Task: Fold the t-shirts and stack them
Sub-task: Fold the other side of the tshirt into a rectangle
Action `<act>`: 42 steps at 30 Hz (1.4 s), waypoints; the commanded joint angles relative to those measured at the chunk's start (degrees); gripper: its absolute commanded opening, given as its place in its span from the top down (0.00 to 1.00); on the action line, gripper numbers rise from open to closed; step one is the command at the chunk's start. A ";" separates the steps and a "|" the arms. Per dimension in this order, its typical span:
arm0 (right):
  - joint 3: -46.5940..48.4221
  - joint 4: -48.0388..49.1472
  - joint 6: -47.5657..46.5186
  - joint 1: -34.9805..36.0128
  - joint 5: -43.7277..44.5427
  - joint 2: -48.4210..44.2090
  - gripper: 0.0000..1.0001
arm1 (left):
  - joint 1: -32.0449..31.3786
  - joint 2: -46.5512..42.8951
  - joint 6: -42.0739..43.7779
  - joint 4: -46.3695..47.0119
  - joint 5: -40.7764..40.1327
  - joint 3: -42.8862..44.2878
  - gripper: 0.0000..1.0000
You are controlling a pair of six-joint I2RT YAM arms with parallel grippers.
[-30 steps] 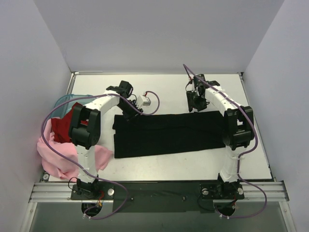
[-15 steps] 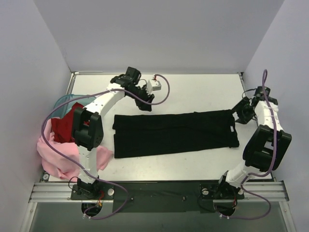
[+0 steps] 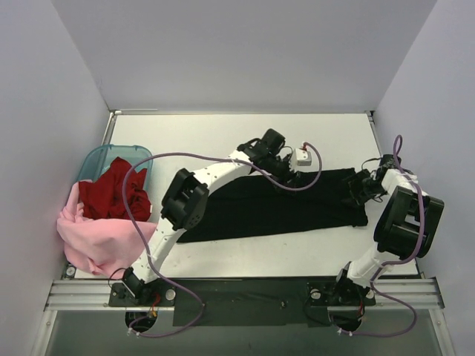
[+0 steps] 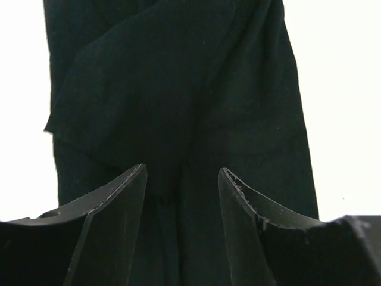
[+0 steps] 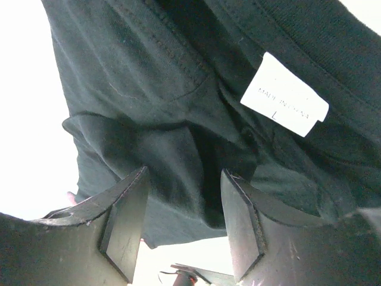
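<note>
Looking down, I've got the black shirt (image 3: 252, 211) lying as a long folded strip across the middle of the table, one end close to the right edge. My left claw (image 3: 288, 175) hangs over the strip's far side, fingers spread, nothing pinched. My right claw (image 3: 358, 190) is at the collar end, also spread wide, with the white tag (image 5: 284, 94) just ahead. The red shirt (image 3: 111, 194) sits partly in the tub (image 3: 96, 157) at the left edge, and the pink shirt (image 3: 93, 237) is heaped by the near left corner.

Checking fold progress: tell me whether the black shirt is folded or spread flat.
Folded: the black shirt lies as a narrow band, and both wrist views show overlapping layers.
</note>
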 commanded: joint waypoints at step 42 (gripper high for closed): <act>-11.16 28.75 -21.90 2.84 14.60 -6.20 0.92 | -3.92 3.46 8.61 -3.16 -3.17 3.52 0.35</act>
